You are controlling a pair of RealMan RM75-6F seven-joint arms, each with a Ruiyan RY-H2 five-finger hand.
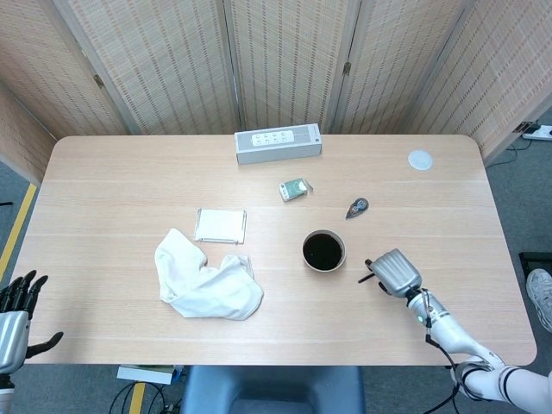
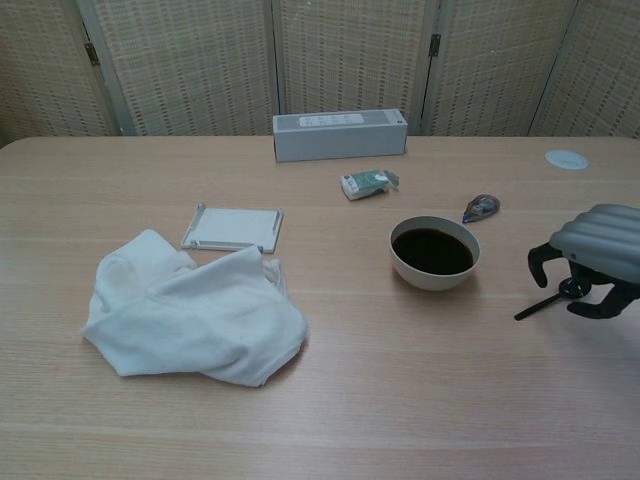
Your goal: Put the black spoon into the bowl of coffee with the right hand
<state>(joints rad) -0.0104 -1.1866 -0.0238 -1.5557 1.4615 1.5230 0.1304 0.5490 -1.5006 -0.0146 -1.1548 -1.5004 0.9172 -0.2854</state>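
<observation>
My left hand (image 1: pixel 15 319) hangs off the table's near-left corner, fingers spread, holding nothing. My right hand (image 2: pixel 590 256) arches over the black spoon (image 2: pixel 548 300) lying on the table (image 1: pixel 103 181), fingers curled down around its bowl end; whether they grip it, I cannot tell. Just beyond to the left stands the bowl of coffee (image 2: pixel 434 252).

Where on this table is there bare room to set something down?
Bare wood: the left end beyond the white cloth and flat tray, and the near edge. Crowded around the bowl of coffee, where the right hand covers the black spoon.
</observation>
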